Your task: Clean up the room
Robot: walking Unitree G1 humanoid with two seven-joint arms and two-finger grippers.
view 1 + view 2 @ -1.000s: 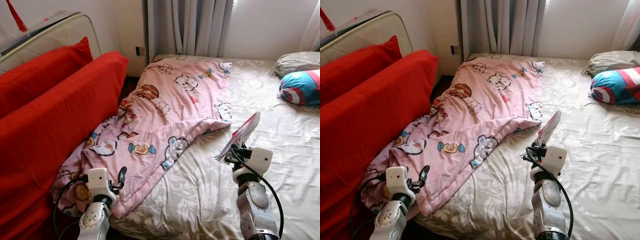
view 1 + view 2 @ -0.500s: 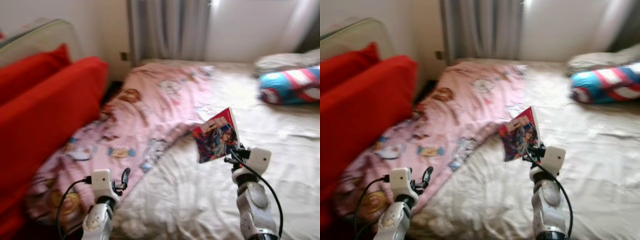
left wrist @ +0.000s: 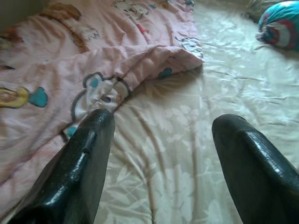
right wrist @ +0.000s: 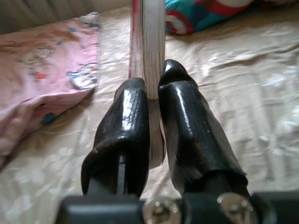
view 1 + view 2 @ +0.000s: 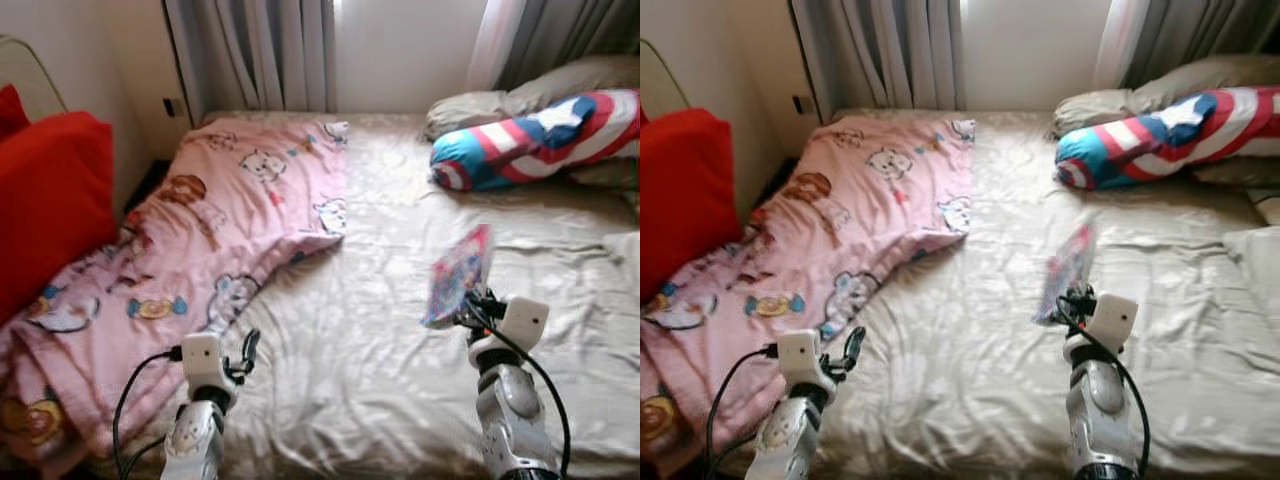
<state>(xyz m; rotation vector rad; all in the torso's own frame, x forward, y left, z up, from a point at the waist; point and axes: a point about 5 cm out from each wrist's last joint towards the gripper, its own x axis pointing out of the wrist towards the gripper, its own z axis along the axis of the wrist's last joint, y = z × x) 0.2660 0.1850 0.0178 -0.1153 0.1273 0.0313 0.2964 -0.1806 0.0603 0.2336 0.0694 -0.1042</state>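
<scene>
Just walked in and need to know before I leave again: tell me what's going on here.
The robot stands at a bed tidying up. Its right gripper is shut on a thin comic book, held upright above the beige sheet. The left gripper hangs open and idle near the edge of a pink cartoon blanket spread over the bed's left side. A striped bolster pillow lies by the curtains.

Wide open stretch of beige bed sheet (image 5: pixel 360 340) between and ahead of both arms, plenty of room to pass. On the left, the pink cartoon blanket (image 5: pixel 200 230) lies rumpled across the mattress, its folded edge reaching toward the middle. Red cushion (image 5: pixel 50 200) walls off the far left. At the head end, a striped bolster pillow (image 5: pixel 530 140) and a grey pillow (image 5: pixel 475 108) block the right side, with curtains (image 5: pixel 250 50) behind.
</scene>
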